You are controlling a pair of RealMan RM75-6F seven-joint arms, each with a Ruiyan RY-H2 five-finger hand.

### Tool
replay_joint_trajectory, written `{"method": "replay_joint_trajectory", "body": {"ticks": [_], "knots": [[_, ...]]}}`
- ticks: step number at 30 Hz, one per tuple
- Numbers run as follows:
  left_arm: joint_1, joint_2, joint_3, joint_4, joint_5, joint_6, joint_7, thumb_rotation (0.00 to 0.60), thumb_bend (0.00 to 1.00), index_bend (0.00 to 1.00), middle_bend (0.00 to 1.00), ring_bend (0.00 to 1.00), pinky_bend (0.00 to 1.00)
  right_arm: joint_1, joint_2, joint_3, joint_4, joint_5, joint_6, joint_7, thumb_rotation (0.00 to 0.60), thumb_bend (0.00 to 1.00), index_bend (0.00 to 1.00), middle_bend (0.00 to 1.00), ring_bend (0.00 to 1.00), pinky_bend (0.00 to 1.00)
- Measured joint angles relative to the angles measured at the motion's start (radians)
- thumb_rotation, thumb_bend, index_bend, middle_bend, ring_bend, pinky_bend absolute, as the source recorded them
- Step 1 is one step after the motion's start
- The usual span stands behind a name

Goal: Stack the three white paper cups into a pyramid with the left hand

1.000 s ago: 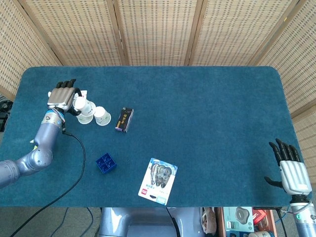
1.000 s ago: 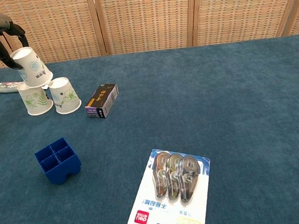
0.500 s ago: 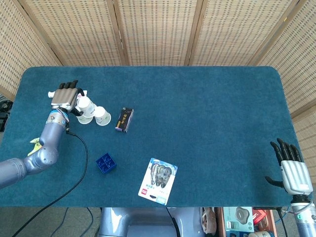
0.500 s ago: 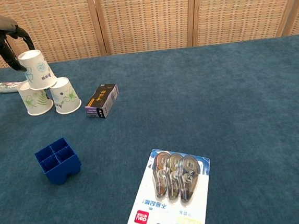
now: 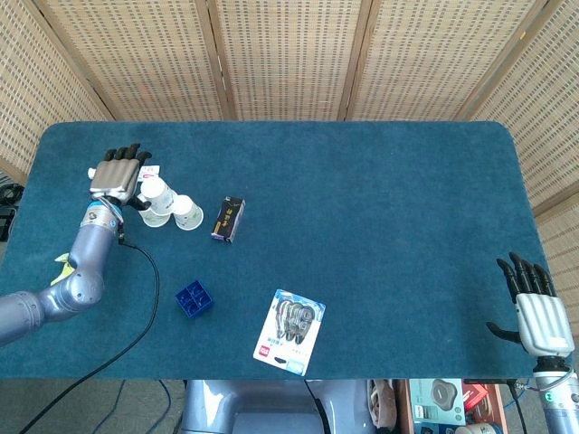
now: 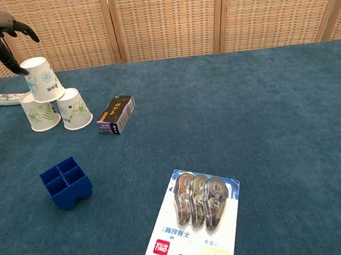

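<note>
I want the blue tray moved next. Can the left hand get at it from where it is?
Probably yes, but not straight across. The left hand is by the cups, and they stand between it and the blue tray.

You have two cups point(image 6: 56, 112) side by side, a third cup point(image 6: 42, 79) on top; box point(image 6: 115, 115) to their right, tray point(image 6: 66, 183) in front, blister pack point(image 6: 195, 222) nearest you.

The left hand point(image 5: 118, 174) has a flat silver-grey back plate and slim black fingers point(image 5: 132, 150). Its forearm point(image 5: 83, 262) is rounded, glossy blue-grey metal, with a multicoloured band at the wrist and a black cable point(image 5: 145, 298) trailing from it. The right hand point(image 5: 535, 312) matches: ribbed silver back, black fingers.
</note>
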Motion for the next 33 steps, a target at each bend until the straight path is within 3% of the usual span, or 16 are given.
{"method": "replay_joint_trajectory", "body": {"ticks": [5, 9, 16, 23, 28, 33], "knots": [[0.063, 0.097, -0.031, -0.163, 0.144, 0.050, -0.098, 0.600, 0.26, 0.01, 0.00, 0.00, 0.00, 0.001, -0.001, -0.003, -0.003, -0.008, 0.003, -0.010, 0.600, 0.09, 0.00, 0.00, 0.00, 0.00], [0.141, 0.162, -0.035, -0.291, 0.291, 0.140, -0.164, 0.600, 0.26, 0.00, 0.00, 0.00, 0.00, -0.001, -0.003, -0.004, -0.008, -0.013, 0.011, -0.018, 0.600, 0.09, 0.00, 0.00, 0.00, 0.00], [0.333, 0.157, 0.033, -0.371, 0.651, 0.413, -0.261, 0.600, 0.26, 0.00, 0.00, 0.00, 0.00, 0.000, -0.014, -0.007, -0.006, -0.021, 0.014, -0.034, 0.600, 0.09, 0.00, 0.00, 0.00, 0.00], [0.545, 0.003, 0.170, -0.293, 0.941, 0.686, -0.298, 0.600, 0.26, 0.00, 0.00, 0.00, 0.00, 0.001, -0.027, -0.008, -0.002, -0.031, 0.024, -0.053, 0.600, 0.09, 0.00, 0.00, 0.00, 0.00], [0.675, -0.155, 0.235, -0.142, 1.009, 0.768, -0.319, 0.600, 0.26, 0.00, 0.00, 0.00, 0.00, 0.002, -0.033, -0.010, -0.004, -0.039, 0.028, -0.062, 0.600, 0.09, 0.00, 0.00, 0.00, 0.00], [0.741, -0.227, 0.252, -0.046, 1.043, 0.794, -0.311, 0.600, 0.25, 0.00, 0.00, 0.00, 0.00, 0.000, -0.032, -0.010, -0.007, -0.043, 0.034, -0.060, 0.600, 0.09, 0.00, 0.00, 0.00, 0.00]]}}
